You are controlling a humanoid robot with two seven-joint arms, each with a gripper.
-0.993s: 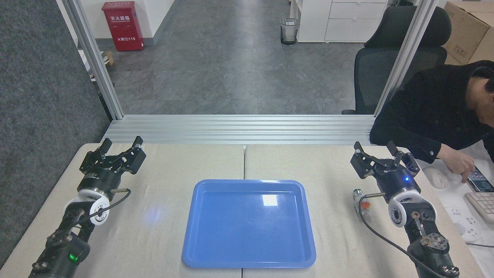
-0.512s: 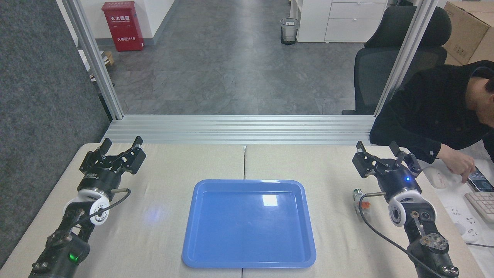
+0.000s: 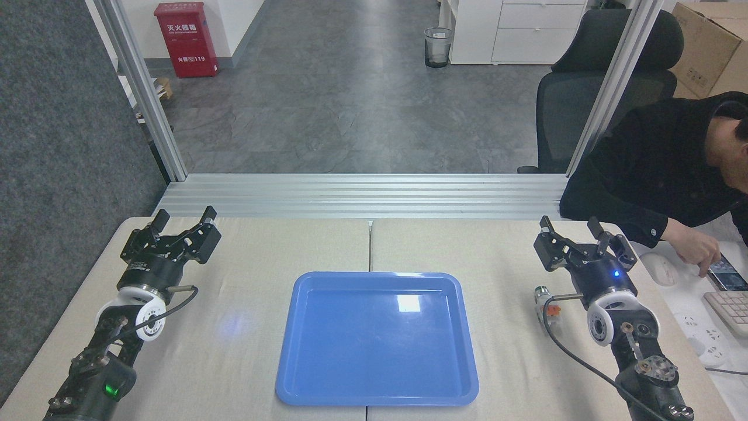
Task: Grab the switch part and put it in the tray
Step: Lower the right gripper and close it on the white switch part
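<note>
The switch part (image 3: pixel 547 304), a small push-button unit with a white blocky body, an orange piece and a silver-green round head, lies on the beige cloth-covered table (image 3: pixel 245 327) at the right side, partly crossed by a black cable (image 3: pixel 570 354) running along the right arm. It sits well apart from the large rectangular glossy blue plastic tray (image 3: pixel 304 374), which occupies the centre of the table with nothing in it; a bright window reflection shows on the tray floor. The switch part lies just beside the wrist section of the right arm, on its tray-facing side and nearer the camera than the fingertips. The right gripper (image 3: pixel 571 229) is positioned above the far right part of the table, its two black fingers spread apart with nothing between them; it is not in contact with the switch part. The left gripper (image 3: pixel 183 219) is positioned over the far left part of the table, its fingers likewise spread and holding nothing. At the right edge, a person in a dark jacket (image 3: pixel 648 169) leans over an adjoining surface, one hand (image 3: pixel 695 248) on a phone (image 3: pixel 727 273), beside a white keyboard (image 3: pixel 730 310). Beyond the table are a black office chair (image 3: pixel 584 99) and a red cabinet (image 3: pixel 186 40).
</note>
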